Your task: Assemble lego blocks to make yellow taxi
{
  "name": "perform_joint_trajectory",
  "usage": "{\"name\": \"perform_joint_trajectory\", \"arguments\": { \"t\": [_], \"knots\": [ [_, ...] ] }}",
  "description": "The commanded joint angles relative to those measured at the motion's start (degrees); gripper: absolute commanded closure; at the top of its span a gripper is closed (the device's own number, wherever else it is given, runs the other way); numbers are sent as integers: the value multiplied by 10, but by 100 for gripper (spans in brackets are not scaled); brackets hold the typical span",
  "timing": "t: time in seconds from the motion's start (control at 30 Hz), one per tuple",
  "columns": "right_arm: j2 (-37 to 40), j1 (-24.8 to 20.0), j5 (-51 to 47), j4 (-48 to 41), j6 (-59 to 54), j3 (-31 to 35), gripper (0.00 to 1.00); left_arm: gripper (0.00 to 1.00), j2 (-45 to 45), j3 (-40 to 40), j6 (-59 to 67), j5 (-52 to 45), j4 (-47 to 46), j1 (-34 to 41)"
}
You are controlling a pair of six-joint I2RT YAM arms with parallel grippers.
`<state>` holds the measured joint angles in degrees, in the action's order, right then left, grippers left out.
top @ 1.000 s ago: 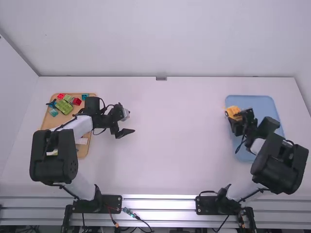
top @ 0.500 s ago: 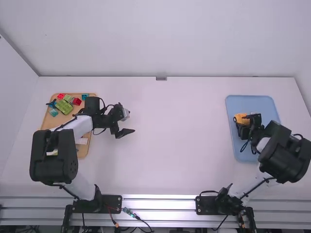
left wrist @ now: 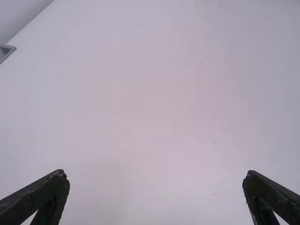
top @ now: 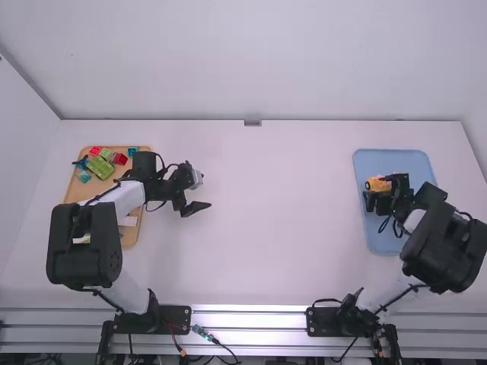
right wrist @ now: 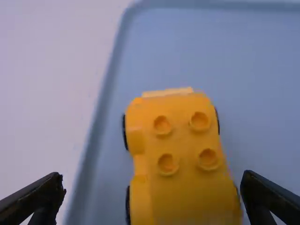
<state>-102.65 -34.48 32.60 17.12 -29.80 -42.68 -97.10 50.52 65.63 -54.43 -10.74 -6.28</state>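
- Nearest the camera, a metal rail carries both arm bases at the near side of the table.
- The tan tray lies under the left arm, its near part holding a white piece.
- On the robot's right side of the table, the right arm reaches over the near part of the blue tray.
- The left end effector is spread wide beside the tan tray, with nothing between its fingers.
- The right end effector is also spread wide, over the blue tray; the yellow-orange block car shows between its fingers, ungripped, nearer one of them.
- That car is in the blue tray, near the side facing the table's middle; it has four studs on top and dark wheels.
- Farther on, at the tan tray's far end, lie a green block, a teal block and a red block.
- Farthest, a small grey bracket sits at the table's far edge, before the white wall.
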Motion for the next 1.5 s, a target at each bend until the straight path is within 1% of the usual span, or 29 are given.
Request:
{"name": "perform_joint_trajectory", "arguments": {
  "t": [0.0, 0.03, 0.1, 0.13, 0.17, 0.2, 0.23, 0.27, 0.3, 0.33, 0.4, 0.43, 0.47, 0.5, 0.53, 0.57, 0.67, 0.7, 0.73, 0.8, 0.93, 1.17, 1.23, 1.33, 1.4, 1.47],
  "knots": [
    [89, 11, 3, -47, 4, -17, 1, 1, 10, -3, -28, -12, 8, 0],
    [105, 16, 3, -67, 5, -22, 1, 1, 10, -3, -42, -5, 15, 0],
    [149, 33, 0, -132, 5, -40, 1, 1, 10, -3, -112, 24, 42, 6],
    [177, 48, -12, -178, 9, -54, 1, 1, 10, -3, -176, 56, 63, 12],
    [184, 53, -20, -192, 11, -59, 1, 1, 10, -3, -207, 72, 72, 15],
    [205, 68, -46, -232, 14, -72, 1, 1, 10, -3, -258, 101, 87, 21],
    [226, 91, -83, -281, 19, -92, 1, 1, 10, -2, -334, 151, 108, 33],
    [236, 111, -103, -315, 39, -110, 1, 1, 11, -2, -376, 182, 121, 43],
    [242, 141, -126, -353, 61, -135, 1, 1, 15, 0, -419, 225, 136, 61],
    [243, 149, -132, -363, 66, -141, 1, 1, 15, 0, -424, 230, 137, 63],
    [244, 206, -176, -414, 99, -175, 1, 1, 26, 6, -471, 309, 139, 99],
    [244, 231, -203, -430, 123, -187, 1, 1, 34, 10, -500, 362, 138, 121],
    [244, 240, -212, -434, 130, -191, 1, 1, 37, 12, -510, 375, 138, 127],
    [243, 272, -247, -445, 163, -201, 1, 1, 47, 17, -564, 429, 138, 148],
    [241, 289, -261, -449, 176, -204, 1, 1, 54, 20, -592, 455, 138, 158],
    [237, 320, -282, -451, 189, -208, 1, 1, 64, 24, -638, 497, 135, 173],
    [228, 367, -308, -456, 212, -213, 1, 1, 85, 35, -680, 542, 102, 194],
    [224, 392, -312, -469, 213, -220, 1, 1, 99, 44, -680, 544, 73, 199],
    [222, 407, -309, -483, 213, -226, 1, 1, 109, 50, -680, 542, 50, 201],
    [220, 427, -310, -504, 215, -235, 1, 1, 124, 63, -680, 538, 11, 202],
    [242, 407, -326, -484, 238, -214, 4, 5, 148, 43, -659, 544, 28, 180],
    [296, 353, -326, -429, 293, -159, 14, 14, 202, -11, -656, 544, 83, 126],
    [310, 345, -326, -415, 298, -145, 16, 17, 216, -25, -656, 544, 96, 112],
    [333, 345, -326, -393, 298, -123, 20, 20, 238, -47, -656, 544, 107, 89],
    [357, 345, -326, -368, 298, -98, 25, 25, 262, -71, -656, 544, 107, 65],
    [381, 345, -326, -345, 298, -75, 29, 29, 285, -94, -656, 544, 107, 63]
  ]
}}
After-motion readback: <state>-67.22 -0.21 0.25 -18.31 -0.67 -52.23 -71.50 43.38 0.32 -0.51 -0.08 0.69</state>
